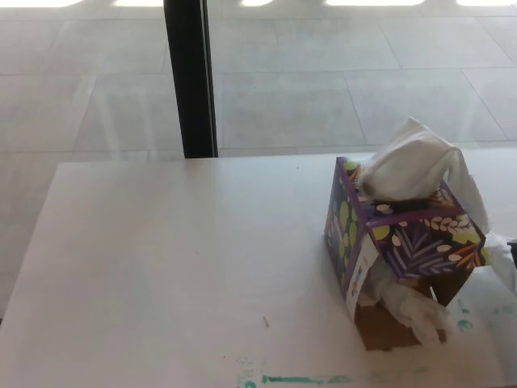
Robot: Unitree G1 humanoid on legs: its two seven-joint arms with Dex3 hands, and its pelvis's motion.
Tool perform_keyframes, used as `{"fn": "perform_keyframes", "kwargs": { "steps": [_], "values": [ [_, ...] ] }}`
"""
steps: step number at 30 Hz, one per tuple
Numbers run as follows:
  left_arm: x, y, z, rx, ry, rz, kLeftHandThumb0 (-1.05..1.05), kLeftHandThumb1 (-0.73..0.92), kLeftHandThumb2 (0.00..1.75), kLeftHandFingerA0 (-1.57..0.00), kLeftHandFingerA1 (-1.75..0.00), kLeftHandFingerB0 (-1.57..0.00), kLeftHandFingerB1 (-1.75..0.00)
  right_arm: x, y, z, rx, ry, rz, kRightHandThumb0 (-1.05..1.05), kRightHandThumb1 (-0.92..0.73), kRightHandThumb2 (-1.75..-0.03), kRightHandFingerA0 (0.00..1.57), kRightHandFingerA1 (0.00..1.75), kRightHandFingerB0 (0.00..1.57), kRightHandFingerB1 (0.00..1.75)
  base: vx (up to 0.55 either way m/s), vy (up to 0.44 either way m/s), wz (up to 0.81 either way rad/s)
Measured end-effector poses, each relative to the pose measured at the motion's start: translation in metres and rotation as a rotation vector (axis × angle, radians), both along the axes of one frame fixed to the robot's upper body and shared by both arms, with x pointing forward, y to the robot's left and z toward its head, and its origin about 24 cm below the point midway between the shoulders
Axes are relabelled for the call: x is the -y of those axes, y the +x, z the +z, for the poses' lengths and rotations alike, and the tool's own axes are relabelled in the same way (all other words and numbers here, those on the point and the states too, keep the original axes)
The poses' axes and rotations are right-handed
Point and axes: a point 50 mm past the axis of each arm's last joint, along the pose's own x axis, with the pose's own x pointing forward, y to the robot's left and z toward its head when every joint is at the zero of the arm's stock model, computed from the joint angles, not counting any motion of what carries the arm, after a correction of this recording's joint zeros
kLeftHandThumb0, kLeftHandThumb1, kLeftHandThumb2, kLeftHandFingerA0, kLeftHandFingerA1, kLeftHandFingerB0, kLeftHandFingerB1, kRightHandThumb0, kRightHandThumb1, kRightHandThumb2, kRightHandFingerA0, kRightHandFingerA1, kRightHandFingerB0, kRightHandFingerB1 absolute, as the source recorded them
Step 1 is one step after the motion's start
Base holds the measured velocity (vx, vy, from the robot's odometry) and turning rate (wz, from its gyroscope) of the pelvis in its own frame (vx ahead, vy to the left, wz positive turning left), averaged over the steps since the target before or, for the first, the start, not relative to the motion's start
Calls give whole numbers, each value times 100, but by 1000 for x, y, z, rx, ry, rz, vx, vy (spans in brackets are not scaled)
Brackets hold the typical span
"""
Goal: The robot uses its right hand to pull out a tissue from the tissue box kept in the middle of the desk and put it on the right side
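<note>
The purple leaf-patterned tissue box (404, 234) stands on the right part of the white desk (178, 267). A white tissue (412, 166) sticks up from its top slot. The box's front end is torn open, and crumpled tissue (412, 307) spills out of it. White tissue (497, 279) hangs low beside the box at the picture's right edge. Just above it a small dark sliver (511, 241) shows at the edge, probably part of my right hand. My left hand does not show.
A black vertical post (190, 77) stands behind the desk's far edge, with tiled floor beyond. Green paint marks (299, 378) streak the desk's near edge.
</note>
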Motion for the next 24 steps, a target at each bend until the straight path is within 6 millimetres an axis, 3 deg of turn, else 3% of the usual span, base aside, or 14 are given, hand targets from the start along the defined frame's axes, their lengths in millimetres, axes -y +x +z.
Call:
{"fn": "perform_keyframes", "kwargs": {
  "steps": [4, 5, 6, 7, 12, 14, 15, 18, 19, 20, 21, 22, 23, 24],
  "values": [
    [1, 0, -1, -1, -2, 1, -81, 92, 73, -64, -59, -46, -48, 1, 0, -1, -42, -34, -24, -36, -70, -61, 82, 151, 80, 88, 0, 0, 0],
    [1, 0, -1, -1, -2, 1, -82, 92, 73, -63, -57, -46, -47, 1, 0, -2, -54, -44, -32, -44, -51, -92, 100, 124, 81, 85, 0, 0, 0],
    [1, -1, -1, -2, -3, 1, -82, 92, 73, -63, -57, -46, -47, 2, 0, -2, -66, -51, -41, -44, -51, -92, 100, 124, 81, 85, 0, 0, 0],
    [1, -1, -1, -3, -3, 1, -76, 74, 112, -58, -66, -43, -58, 4, 0, -2, -77, -59, -52, -38, -68, -63, 83, 147, 81, 74, 0, 0, 0],
    [1, -3, -2, -8, -6, 4, -77, 74, 113, -59, -68, -44, -59, 9, 0, -5, -132, -109, -108, -40, -72, -61, 85, 136, 77, 58, 0, 0, 0],
    [2, -4, -2, -9, -7, 5, -76, 74, 112, -59, -68, -44, -59, 13, 0, -7, -155, -130, -143, -36, -69, -63, 82, 142, 75, 64, 0, 0, 0],
    [2, -5, -2, -10, -8, 6, -81, 92, 73, -62, -61, -47, -49, 15, 0, -8, -164, -134, -157, -36, -69, -63, 79, 142, 67, 57, 0, 0, 0],
    [2, -7, -2, -10, -9, 15, -81, 92, 73, -62, -59, -48, -49, 22, -1, -10, -196, -154, -222, -40, -66, -62, 73, 132, 36, 36, 0, 0, 0],
    [2, -8, -2, -7, -10, 19, -80, 92, 73, -63, -60, -48, -49, 23, -1, -10, -200, -158, -236, -58, -56, -85, 57, 95, 13, 43, 0, 0, 0],
    [2, -8, -2, -4, -12, 25, -80, 92, 73, -63, -60, -48, -49, 24, -2, -10, -203, -166, -249, -58, -56, -85, 57, 95, 13, 43, 0, 0, 0],
    [2, -8, -2, -1, -13, 28, -76, 75, 113, -59, -66, -44, -58, 24, -2, -10, -207, -173, -258, -84, -53, -92, 0, 24, 0, 10, 0, 0, 0],
    [2, -8, -2, 1, -13, 30, -76, 74, 112, -57, -66, -43, -58, 24, -2, -11, -213, -185, -265, -92, -61, -61, 0, 0, 0, 0, 0, 0, 0],
    [2, -8, -3, 3, -14, 32, -76, 74, 112, -57, -66, -43, -58, 24, -2, -11, -225, -196, -276, -92, -61, -61, 0, 0, 0, 0, 0, 0, 0],
    [2, -8, -3, 4, -15, 33, -82, 92, 72, -60, -59, -45, -46, 24, -1, -11, -233, -201, -280, -102, -60, -59, 0, 0, 0, 0, 0, 0, 0]
  ]
}}
